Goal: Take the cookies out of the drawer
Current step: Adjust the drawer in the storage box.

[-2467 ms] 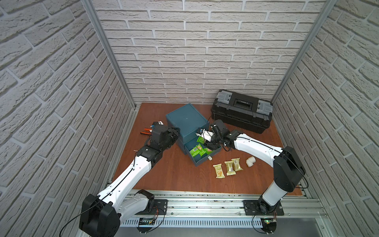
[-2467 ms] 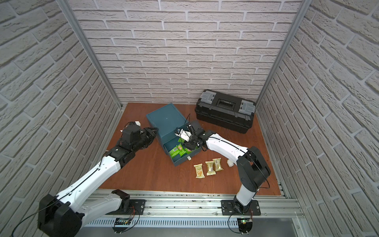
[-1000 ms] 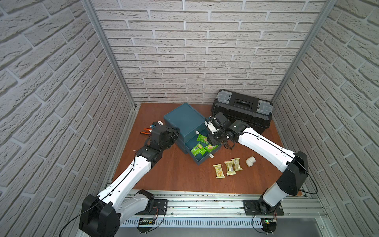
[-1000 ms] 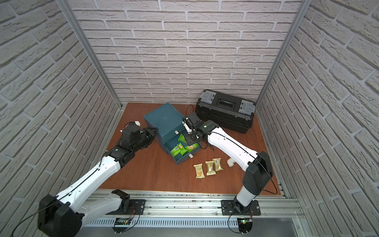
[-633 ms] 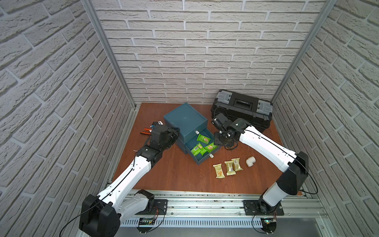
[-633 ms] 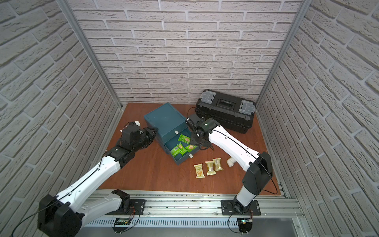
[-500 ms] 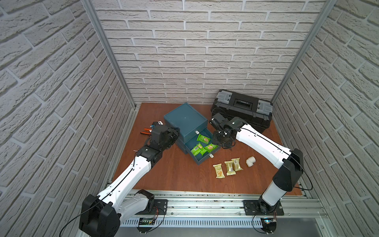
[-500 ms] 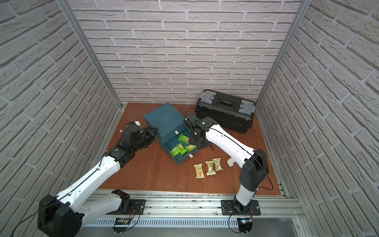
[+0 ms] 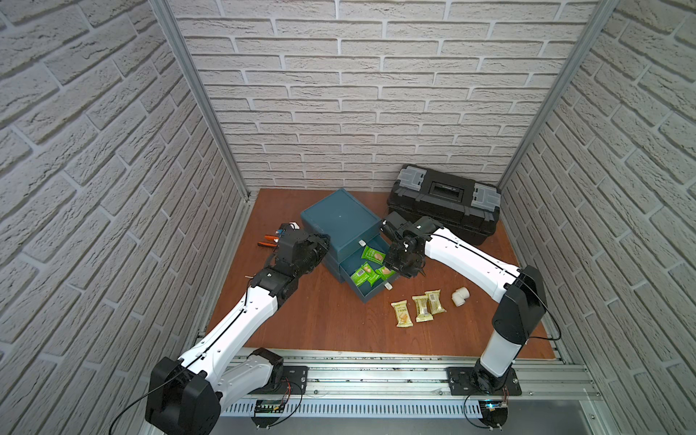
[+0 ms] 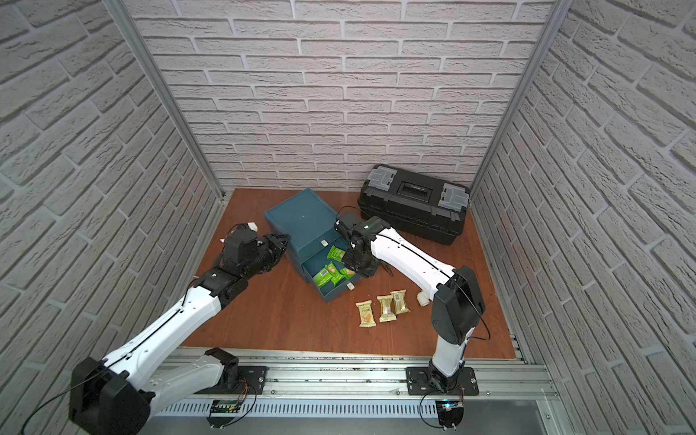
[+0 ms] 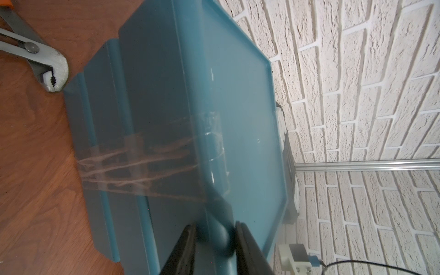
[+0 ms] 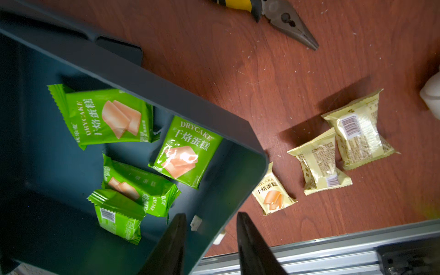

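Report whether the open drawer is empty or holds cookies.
Not empty: four green packets lie inside the drawer; three pale gold packets are out on the table.

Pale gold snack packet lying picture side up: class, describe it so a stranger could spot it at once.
Beside the dark teal plastic drawer cabinet on the brown wooden table, three pale gold packets lie in a row by its open drawer's corner. The wanted packet lies farthest from the white plastic pipe elbow, alone showing a cookie picture, not a barcode.
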Tool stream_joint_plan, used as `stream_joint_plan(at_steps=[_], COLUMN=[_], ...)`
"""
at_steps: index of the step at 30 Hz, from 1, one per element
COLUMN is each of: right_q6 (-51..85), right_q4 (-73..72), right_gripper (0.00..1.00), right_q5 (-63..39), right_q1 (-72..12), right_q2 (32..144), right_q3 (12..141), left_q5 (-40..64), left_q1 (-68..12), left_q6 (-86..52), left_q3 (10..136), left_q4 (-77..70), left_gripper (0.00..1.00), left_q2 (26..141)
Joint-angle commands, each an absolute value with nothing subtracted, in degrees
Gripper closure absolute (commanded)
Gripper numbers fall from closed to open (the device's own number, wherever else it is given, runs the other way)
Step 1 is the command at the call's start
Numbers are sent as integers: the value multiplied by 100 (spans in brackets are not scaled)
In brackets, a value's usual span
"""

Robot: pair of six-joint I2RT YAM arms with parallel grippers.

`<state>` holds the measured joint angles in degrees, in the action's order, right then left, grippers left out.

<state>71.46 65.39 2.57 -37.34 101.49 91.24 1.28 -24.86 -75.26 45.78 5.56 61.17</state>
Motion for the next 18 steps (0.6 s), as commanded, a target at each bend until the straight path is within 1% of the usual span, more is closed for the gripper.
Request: stream_joint_plan(at_steps=[1,5,9,14,18], right_q6=[7461,7579,7677,7842,7846], right_q4=[6471,6434,6342,6275,6320], right_gripper=[62,69,72,80,83], right_q5=[212,176,174,189,142], right_q1=[-3754,-3756,-3744,-3729,-3709], right_q2=[10188,10252,10252,10222,10205], right_q3=[9012,8978,8888,8751,8753], left_q5=[238,229,228,220,220], left_q1=[-2488,-2493,-2490,-2488,-2492], left_q6=[-7506,-7506,-7507,-7508,-7511], left_q3=[4323,4319,4320,4318,4315], left_q4=[1151,1151,1150,1156,1158], left_gripper=[69,68,69,69,69], left_q2=[6145,6134,6134,6129,6117])
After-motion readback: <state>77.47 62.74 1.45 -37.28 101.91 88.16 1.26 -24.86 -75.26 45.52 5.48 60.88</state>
